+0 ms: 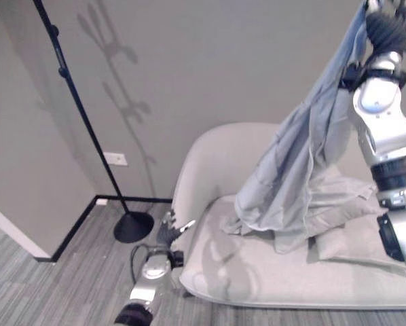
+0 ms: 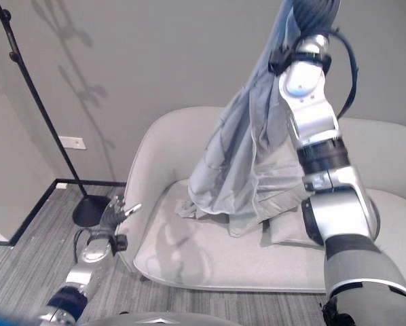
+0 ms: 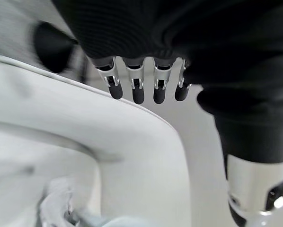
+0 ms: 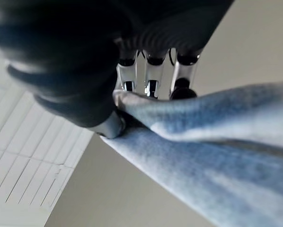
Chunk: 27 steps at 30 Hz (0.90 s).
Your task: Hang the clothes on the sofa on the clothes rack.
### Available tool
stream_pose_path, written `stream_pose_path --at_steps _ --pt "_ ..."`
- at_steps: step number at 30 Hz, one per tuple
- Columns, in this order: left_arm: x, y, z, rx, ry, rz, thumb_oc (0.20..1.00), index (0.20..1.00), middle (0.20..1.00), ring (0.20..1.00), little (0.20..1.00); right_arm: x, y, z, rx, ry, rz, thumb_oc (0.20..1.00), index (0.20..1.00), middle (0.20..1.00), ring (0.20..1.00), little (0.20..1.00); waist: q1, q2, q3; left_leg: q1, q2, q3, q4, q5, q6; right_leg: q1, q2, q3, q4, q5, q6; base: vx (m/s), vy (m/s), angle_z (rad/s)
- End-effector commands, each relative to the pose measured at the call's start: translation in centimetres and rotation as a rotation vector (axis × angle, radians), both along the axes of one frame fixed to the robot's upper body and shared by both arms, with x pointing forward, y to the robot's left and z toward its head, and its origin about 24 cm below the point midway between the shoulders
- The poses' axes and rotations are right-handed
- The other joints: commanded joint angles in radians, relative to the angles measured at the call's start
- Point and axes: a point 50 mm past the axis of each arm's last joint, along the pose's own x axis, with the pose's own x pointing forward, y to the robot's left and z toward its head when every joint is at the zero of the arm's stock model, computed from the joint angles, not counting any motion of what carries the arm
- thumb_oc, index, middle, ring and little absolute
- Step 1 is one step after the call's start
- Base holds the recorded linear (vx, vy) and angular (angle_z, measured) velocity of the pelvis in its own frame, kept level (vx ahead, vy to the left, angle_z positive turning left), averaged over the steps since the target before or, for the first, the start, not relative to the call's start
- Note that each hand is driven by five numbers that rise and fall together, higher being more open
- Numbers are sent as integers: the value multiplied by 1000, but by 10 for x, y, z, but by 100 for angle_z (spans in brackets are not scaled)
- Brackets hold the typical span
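Note:
A pale blue-grey garment (image 1: 305,163) hangs from my raised right hand (image 1: 386,24) at the top right, its lower part still resting on the light grey sofa (image 1: 257,272). In the right wrist view the fingers (image 4: 151,75) are curled round a fold of the blue cloth (image 4: 217,137). The black clothes rack (image 1: 87,125) stands slanting at the left, its round base (image 1: 133,226) on the floor beside the sofa's left arm. My left hand (image 1: 170,227) hangs low by the sofa's left edge, fingers (image 3: 137,85) straight and holding nothing.
A grey wall runs behind the sofa, with a white socket (image 1: 115,159) near the rack. A wall corner juts out at the lower left (image 1: 26,231). Grey wood-look floor (image 1: 67,292) lies open between the rack base and me.

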Motion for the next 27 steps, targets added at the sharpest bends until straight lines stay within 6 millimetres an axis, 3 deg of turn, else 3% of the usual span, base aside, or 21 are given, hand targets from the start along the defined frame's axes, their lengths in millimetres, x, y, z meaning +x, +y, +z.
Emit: stream_pose_path --at_steps 1,2,8,13,18,20,22,23,24,27 --pt "28 -7 24 179 -130 -81 1000 1000 1000 1000 1000 -16 6 53 53 -180 40 200 200 200 200 200 5 -43 -47 -44 85 -5 15 48 -96 1 -5 -14 58 -68 -42 35 -3 -16" --pt "41 -12 29 259 -137 -108 1000 1000 1000 1000 1000 -17 17 71 70 -200 71 200 200 200 200 200 -14 -47 -58 -44 89 -1 13 51 -99 -6 -5 -10 61 -67 -40 -21 8 -20" --pt "73 -19 48 481 -165 -112 1000 1000 1000 1000 1000 -24 35 107 86 -232 131 200 200 200 200 200 -63 -51 -95 -42 92 11 10 61 -106 -21 -5 2 67 -61 -34 -7 11 -8" --pt "82 -30 52 500 -160 -114 1000 1000 1000 1000 1000 -27 47 121 64 -230 162 200 200 200 200 200 -85 -49 -109 -36 91 21 8 68 -106 -29 -4 12 65 -55 -30 -15 9 -10" --pt "78 -61 38 499 -90 -212 1000 1000 1000 1000 1000 -30 61 131 65 -213 231 200 200 200 200 200 -111 -52 -129 -29 94 30 6 77 -106 -33 -3 21 65 -48 -26 -17 -14 -10" --pt "78 -80 35 295 -35 -183 1000 1000 1000 1000 1000 -36 80 137 13 -217 268 200 200 200 200 200 -131 -54 -136 -33 94 31 6 88 -106 -37 -3 25 70 -47 -28 -13 -32 -8" --pt "79 -88 37 230 -33 -186 1000 1000 1000 1000 1000 -37 87 137 4 -222 289 200 200 200 200 200 -140 -51 -137 -34 94 33 5 92 -106 -38 -2 28 70 -45 -29 -13 -8 -2" --pt "77 -109 39 76 -25 -200 1000 1000 1000 1000 1000 -41 104 136 -11 -231 335 200 200 200 200 200 -156 -44 -140 -31 95 38 4 94 -106 -42 -2 36 67 -42 -29 -26 -15 -7" --pt "77 -109 39 74 -25 -200 1000 1000 1000 1000 1000 -41 104 136 -11 -231 335 200 200 200 200 200 -155 -44 -141 -31 95 38 4 94 -106 -43 -2 37 67 -42 -29 -24 -14 -8" --pt "74 -148 53 -270 -38 -213 1000 1000 1000 1000 1000 -43 126 126 -24 -230 395 200 200 200 200 200 -173 -26 -139 -24 103 64 2 105 -106 -57 2 46 65 -29 -37 -35 -9 -10"
